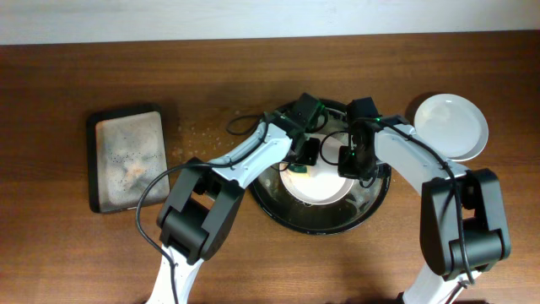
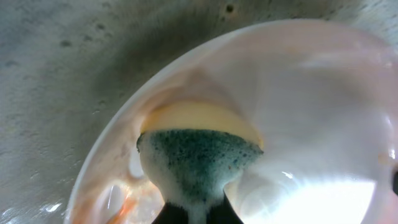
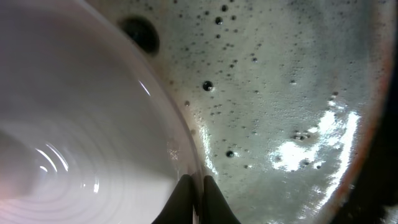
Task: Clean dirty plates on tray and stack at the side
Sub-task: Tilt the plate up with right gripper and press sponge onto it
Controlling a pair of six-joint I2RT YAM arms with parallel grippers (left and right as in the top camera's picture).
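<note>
While left tool [image 2: 194, 210] holds sponge [image 2: 199, 155] on plate [image 2: 311, 124], right tool [image 3: 194, 198] pinches rim

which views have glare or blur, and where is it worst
Left wrist: the plate is washed out by glare at lower right and soft all over, while the sponge is nearest to sharp. Right wrist: a bright reflection sits on the wet tray at right, and the plate rim is blurred close up. Overhead: even light, sharp, no strong glare.
</note>
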